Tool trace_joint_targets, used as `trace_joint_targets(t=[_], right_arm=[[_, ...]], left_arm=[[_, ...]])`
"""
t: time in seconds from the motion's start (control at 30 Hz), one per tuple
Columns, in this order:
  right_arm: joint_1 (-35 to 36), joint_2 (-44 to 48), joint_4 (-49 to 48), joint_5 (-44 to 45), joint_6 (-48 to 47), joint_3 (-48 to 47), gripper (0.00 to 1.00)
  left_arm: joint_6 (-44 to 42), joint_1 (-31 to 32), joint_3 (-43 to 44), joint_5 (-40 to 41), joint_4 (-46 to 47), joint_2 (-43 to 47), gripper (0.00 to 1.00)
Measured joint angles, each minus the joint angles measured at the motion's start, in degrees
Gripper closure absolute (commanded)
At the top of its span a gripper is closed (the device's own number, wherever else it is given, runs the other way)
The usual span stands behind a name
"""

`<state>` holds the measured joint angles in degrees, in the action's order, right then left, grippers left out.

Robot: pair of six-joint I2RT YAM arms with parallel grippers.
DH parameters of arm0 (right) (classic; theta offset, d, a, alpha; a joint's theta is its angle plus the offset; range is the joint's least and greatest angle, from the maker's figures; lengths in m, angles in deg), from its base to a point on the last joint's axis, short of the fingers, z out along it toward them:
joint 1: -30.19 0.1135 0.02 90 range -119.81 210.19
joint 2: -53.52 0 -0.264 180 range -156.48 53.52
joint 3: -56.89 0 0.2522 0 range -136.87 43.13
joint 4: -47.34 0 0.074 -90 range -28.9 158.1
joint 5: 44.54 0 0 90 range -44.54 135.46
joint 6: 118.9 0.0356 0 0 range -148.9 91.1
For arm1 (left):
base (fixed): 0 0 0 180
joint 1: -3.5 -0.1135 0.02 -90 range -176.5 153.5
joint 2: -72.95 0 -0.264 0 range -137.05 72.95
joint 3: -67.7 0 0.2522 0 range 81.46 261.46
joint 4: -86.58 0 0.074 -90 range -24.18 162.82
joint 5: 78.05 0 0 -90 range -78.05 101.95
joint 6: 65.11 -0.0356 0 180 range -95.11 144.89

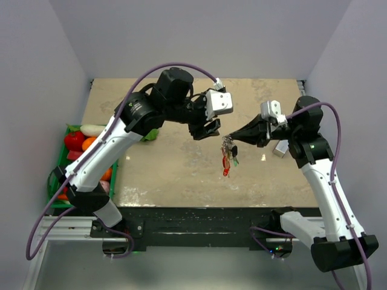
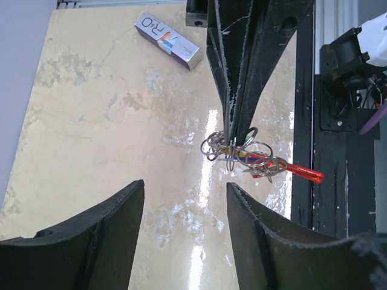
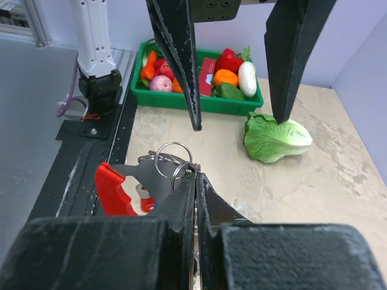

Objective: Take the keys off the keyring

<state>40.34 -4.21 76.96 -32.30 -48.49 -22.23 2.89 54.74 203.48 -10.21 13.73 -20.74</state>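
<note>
The right gripper (image 3: 195,173) clenches just the edge of the keyring (image 3: 172,158), the left gripper (image 3: 239,124) hangs released; a slip could drop the keys (image 2: 245,157)

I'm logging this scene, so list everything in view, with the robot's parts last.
keyring: one, silver, held above the table in the right gripper
keys: several, exact count unclear, coloured heads, hanging from the keyring
fob: one, red, on the keyring
box: one, white and blue, on the table near the right arm
lettuce: one head, green, on the table beside the crate
crate: one, green, at the table's left edge
vegetables: several, red, orange, white and green, in the crate
table: one, beige
left gripper: black, open, just short of the keys
right gripper: black, shut on the keyring
</note>
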Motion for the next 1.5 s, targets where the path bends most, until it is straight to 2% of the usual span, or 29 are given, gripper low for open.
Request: trace_joint_targets(t=[0.33, 0.53, 0.63, 0.77, 0.93, 1.07, 1.13, 1.47, 1.5], right_arm=[[-0.37, -0.02, -1.55, -1.53, 2.71, -0.48, 1.00], [-0.37, 0.00, -1.38, -1.84, 3.50, -4.00, 1.00], [-0.37, 0.02, -1.20, -2.43, 3.45, -5.62, 1.00], [-0.37, 0.07, -0.70, -2.73, 3.19, -6.19, 1.00], [-0.37, 0.07, -0.13, -2.69, 2.95, -6.19, 1.00], [-0.37, 0.07, 0.02, -2.64, 2.86, -6.19, 1.00], [-0.37, 0.07, 0.02, -2.69, 2.86, -6.19, 1.00], [-0.42, 0.00, -0.07, -2.73, 2.91, -6.19, 1.00], [-0.42, 0.00, -0.09, -2.75, 2.91, -6.19, 1.00]], left_arm=[[0.39, -0.13, -0.04, -6.54, 0.33, 0.42, 0.48], [0.44, -0.13, -0.02, -8.79, 0.33, -1.44, 0.53], [0.46, -0.13, -0.02, -9.16, 0.33, -2.12, 0.59], [0.61, -0.13, -0.02, -9.73, 0.35, -2.16, 0.74], [1.29, -0.15, -0.02, -10.47, 0.35, -2.16, 0.83], [1.55, -0.15, 0.00, -11.08, 0.35, -2.16, 0.96], [1.60, -0.15, 0.00, -11.37, 0.33, -2.16, 0.99], [1.70, -0.24, 0.02, -12.76, 0.28, -2.19, 1.00], [1.70, -0.24, 0.02, -12.87, 0.28, -2.19, 0.98]])
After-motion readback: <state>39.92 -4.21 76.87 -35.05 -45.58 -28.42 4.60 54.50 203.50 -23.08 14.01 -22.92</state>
